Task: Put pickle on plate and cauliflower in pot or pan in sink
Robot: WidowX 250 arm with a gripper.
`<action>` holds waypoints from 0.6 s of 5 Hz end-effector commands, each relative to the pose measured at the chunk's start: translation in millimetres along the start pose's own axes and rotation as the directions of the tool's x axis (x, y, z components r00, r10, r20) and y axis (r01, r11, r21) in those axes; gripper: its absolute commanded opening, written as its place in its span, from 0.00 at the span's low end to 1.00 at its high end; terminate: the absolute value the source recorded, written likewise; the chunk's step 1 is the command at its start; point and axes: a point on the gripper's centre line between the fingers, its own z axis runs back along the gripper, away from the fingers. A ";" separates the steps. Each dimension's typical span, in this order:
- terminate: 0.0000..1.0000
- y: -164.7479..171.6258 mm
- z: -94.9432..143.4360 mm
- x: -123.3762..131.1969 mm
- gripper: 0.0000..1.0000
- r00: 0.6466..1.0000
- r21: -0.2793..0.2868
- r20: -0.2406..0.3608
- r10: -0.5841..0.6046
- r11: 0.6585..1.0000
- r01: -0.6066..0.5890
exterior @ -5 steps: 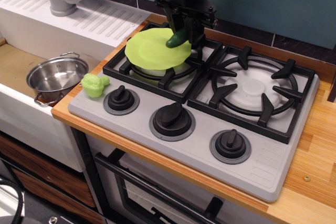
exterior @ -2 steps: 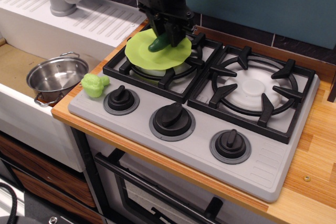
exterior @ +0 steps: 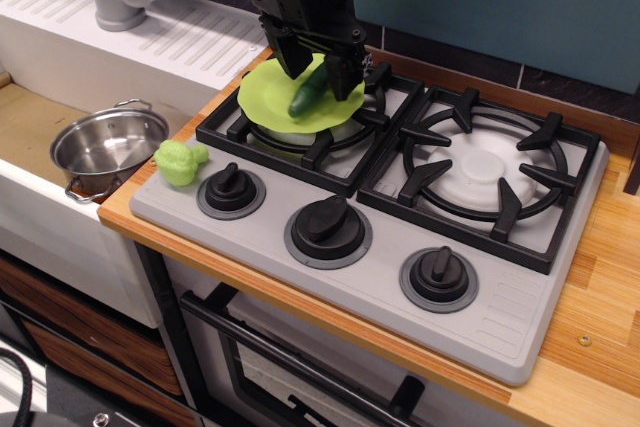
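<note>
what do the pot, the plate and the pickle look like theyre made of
The pot looks like polished stainless steel: its mirror-like inside reflects the surroundings. The plate looks like matte lime-green plastic, thin, evenly colored, with a wavy rim. The pickle looks like glossy dark green plastic, with a light streak along its length; whether it is hard or rubbery cannot be told.
</note>
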 end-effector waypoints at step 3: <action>0.00 -16.0 66.7 11.8 1.00 0.996 0.028 -0.087 0.013 1.000 -0.011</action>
